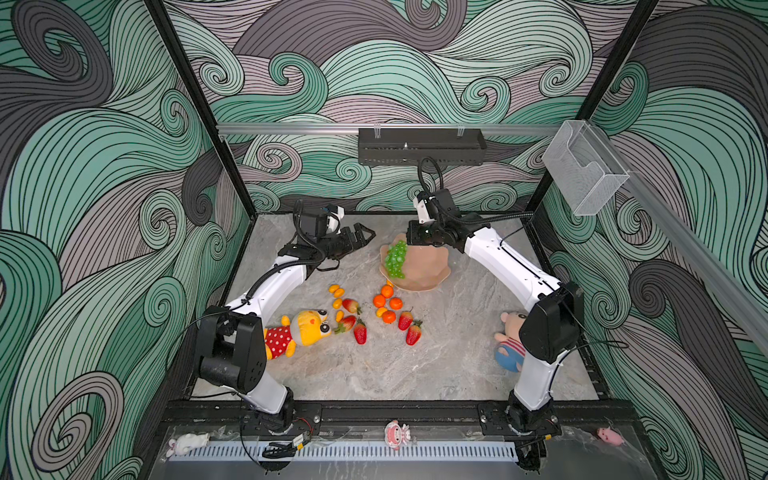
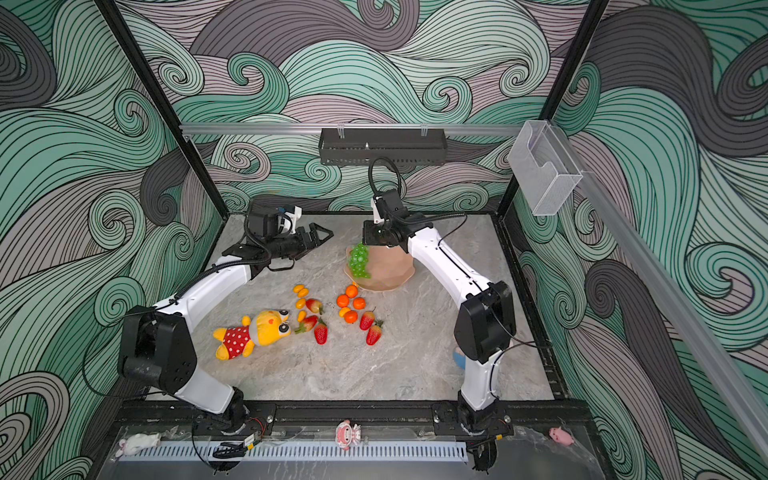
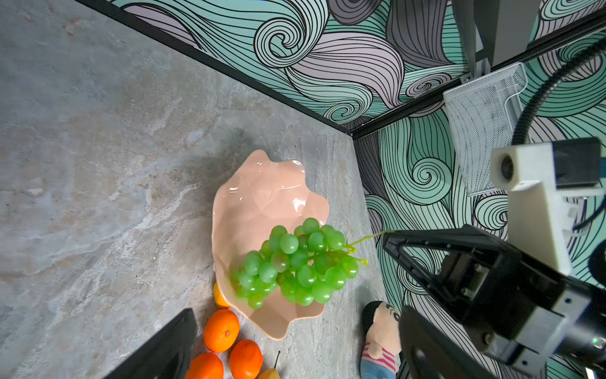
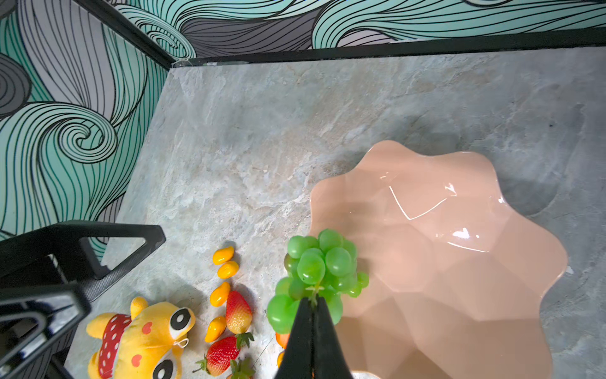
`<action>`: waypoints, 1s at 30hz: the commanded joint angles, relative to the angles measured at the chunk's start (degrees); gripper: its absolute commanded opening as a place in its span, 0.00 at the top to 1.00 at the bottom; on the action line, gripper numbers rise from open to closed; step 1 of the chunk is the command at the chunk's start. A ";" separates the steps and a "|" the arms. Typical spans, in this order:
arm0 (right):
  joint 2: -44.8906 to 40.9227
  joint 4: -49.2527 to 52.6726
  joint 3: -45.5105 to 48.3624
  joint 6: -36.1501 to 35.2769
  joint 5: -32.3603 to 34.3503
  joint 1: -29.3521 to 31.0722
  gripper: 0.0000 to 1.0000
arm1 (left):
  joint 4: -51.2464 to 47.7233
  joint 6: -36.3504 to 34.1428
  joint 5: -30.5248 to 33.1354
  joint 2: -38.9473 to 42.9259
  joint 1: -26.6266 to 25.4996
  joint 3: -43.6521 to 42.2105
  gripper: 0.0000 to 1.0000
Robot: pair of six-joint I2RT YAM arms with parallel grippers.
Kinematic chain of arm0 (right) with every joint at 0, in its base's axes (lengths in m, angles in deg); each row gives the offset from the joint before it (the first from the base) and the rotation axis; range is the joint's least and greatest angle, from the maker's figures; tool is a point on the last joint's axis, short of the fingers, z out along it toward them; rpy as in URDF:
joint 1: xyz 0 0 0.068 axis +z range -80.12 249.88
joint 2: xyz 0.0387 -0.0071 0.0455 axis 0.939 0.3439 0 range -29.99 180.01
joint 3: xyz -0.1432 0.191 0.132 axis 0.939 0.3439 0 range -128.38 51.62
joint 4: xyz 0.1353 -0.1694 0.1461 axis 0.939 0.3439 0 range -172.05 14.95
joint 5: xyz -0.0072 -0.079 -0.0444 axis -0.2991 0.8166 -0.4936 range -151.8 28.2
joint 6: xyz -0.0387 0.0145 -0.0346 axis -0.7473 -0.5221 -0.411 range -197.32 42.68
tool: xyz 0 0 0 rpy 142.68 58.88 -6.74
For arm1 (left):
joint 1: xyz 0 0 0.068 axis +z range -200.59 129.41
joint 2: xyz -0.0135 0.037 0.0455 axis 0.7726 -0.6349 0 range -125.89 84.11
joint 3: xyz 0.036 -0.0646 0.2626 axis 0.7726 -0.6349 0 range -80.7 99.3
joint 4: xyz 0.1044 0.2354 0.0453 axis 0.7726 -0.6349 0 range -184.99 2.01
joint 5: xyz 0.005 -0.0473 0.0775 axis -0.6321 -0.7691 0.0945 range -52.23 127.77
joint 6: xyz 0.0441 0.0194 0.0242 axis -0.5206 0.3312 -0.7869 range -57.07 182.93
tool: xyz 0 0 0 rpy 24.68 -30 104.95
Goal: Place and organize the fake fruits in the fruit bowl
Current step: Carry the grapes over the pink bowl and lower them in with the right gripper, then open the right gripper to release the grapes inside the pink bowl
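The peach-pink fruit bowl (image 1: 428, 272) (image 2: 395, 272) (image 4: 442, 246) stands at the back middle of the table. My right gripper (image 4: 313, 300) is shut on the stem of the green grape bunch (image 1: 395, 259) (image 3: 295, 262) (image 4: 318, 269), which hangs over the bowl's left rim. My left gripper (image 1: 365, 236) (image 2: 324, 235) hovers open and empty just left of the bowl. On the table in front lie tangerines (image 1: 386, 303), kumquats (image 1: 336, 293) and strawberries (image 1: 359, 331) (image 1: 409, 326).
A yellow plush toy with red dotted clothes (image 1: 299, 330) lies left of the fruits. A plush doll in a striped shirt (image 1: 509, 340) lies by the right arm's base. A black shelf (image 1: 422, 145) hangs on the back wall.
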State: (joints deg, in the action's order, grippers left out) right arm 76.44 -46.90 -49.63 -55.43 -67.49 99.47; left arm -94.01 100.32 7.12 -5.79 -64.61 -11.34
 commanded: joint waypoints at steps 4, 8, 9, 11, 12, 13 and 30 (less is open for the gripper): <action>0.10 0.02 3.44 0.36 5.87 -2.18 1.00 | -1.55 -2.43 -0.64 -2.08 -2.00 1.79 0.01; -0.04 0.10 4.31 -0.06 6.08 -4.11 1.00 | -3.81 -4.69 -0.72 -3.77 -4.67 3.57 0.01; 0.00 0.33 4.35 -0.08 6.05 -4.53 1.00 | -4.46 -5.31 -0.74 -4.34 -5.47 4.13 0.02; 0.19 0.61 4.41 -0.27 5.89 -5.61 1.00 | -5.02 -6.13 -1.22 -5.71 -6.77 5.12 0.01; 0.35 0.87 4.40 -0.38 5.77 -6.00 1.00 | -5.23 -6.26 -1.33 -6.43 -7.35 5.55 0.01; 0.53 1.15 4.41 -0.38 5.71 -6.51 1.00 | -5.15 -6.49 -1.43 -7.00 -7.90 5.73 0.01; 6.13 2.78 3.32 -0.45 0.31 -9.38 1.00 | -6.19 -8.64 1.56 -8.02 -11.25 6.62 0.01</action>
State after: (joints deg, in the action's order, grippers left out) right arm 81.19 -44.80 -45.17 -55.71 -65.20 90.22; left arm -98.80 93.04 7.75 -14.06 -75.54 -6.77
